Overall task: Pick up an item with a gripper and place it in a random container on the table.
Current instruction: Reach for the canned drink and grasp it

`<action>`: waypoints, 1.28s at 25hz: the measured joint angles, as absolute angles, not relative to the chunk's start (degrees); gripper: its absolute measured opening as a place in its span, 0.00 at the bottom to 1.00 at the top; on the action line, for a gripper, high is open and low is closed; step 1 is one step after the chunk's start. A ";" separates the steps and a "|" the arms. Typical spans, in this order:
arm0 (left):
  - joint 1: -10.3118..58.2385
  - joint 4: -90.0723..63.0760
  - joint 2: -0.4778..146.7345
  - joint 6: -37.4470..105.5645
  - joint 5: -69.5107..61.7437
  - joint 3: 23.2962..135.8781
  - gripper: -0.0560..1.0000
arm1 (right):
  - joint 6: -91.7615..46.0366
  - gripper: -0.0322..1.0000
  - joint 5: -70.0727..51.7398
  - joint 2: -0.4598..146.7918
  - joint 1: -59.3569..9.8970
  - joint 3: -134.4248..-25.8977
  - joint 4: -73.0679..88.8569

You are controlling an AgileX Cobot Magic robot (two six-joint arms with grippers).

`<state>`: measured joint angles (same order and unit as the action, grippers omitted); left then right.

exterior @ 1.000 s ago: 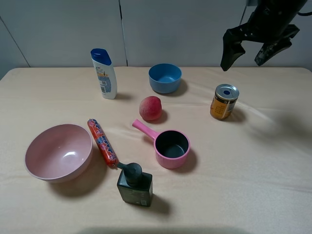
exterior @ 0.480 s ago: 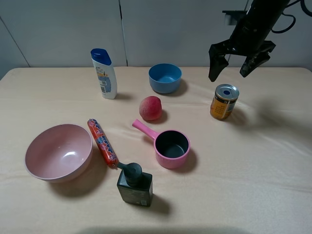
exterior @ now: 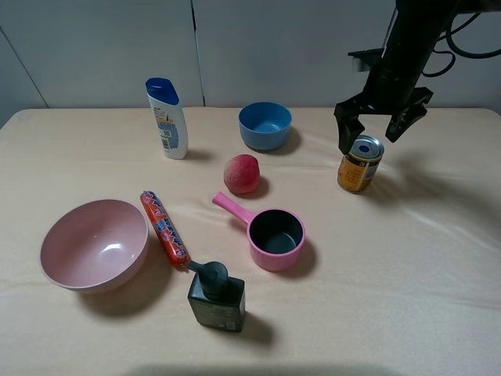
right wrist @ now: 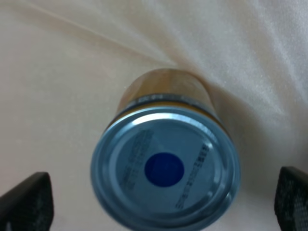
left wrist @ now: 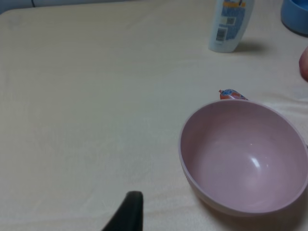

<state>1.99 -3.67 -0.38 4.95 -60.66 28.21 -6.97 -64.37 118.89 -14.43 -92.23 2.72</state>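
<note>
The tin can [exterior: 360,163], yellow-orange with a silver lid and a blue dot, stands upright on the table [exterior: 423,266] at the right. My right gripper [exterior: 374,129] is open just above it, one finger on each side of the lid. In the right wrist view the can [right wrist: 163,168] sits centred in the right gripper [right wrist: 159,199], with both fingertips [right wrist: 24,202] clear of it. The pink saucepan [exterior: 275,258] with a long handle stands near the middle, empty. Of the left gripper only one black fingertip [left wrist: 127,214] shows, above bare cloth.
A white shampoo bottle [exterior: 167,117] and a blue bowl [exterior: 264,125] stand at the back. A peach [exterior: 242,173] lies by the saucepan's handle. A red sausage [exterior: 164,229], a large pink bowl [exterior: 94,243] and a dark pump bottle [exterior: 215,296] are front left.
My right gripper has come down and to the left, from high above the table to just over the can. It stays open. Nothing else has moved.
</note>
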 joint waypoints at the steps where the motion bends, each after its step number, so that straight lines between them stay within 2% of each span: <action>1: 1.99 -3.67 -0.38 4.95 -60.66 28.21 1.00 | -6.97 0.70 -64.16 119.25 -14.43 -92.23 2.40; 30: 1.99 -3.67 -0.38 4.95 -60.66 28.21 1.00 | -7.35 0.70 -60.29 126.56 -14.43 -92.23 1.48; 32: 1.99 -3.67 -0.38 4.95 -60.66 28.21 1.00 | -7.35 0.65 -60.29 126.56 -14.43 -92.23 1.48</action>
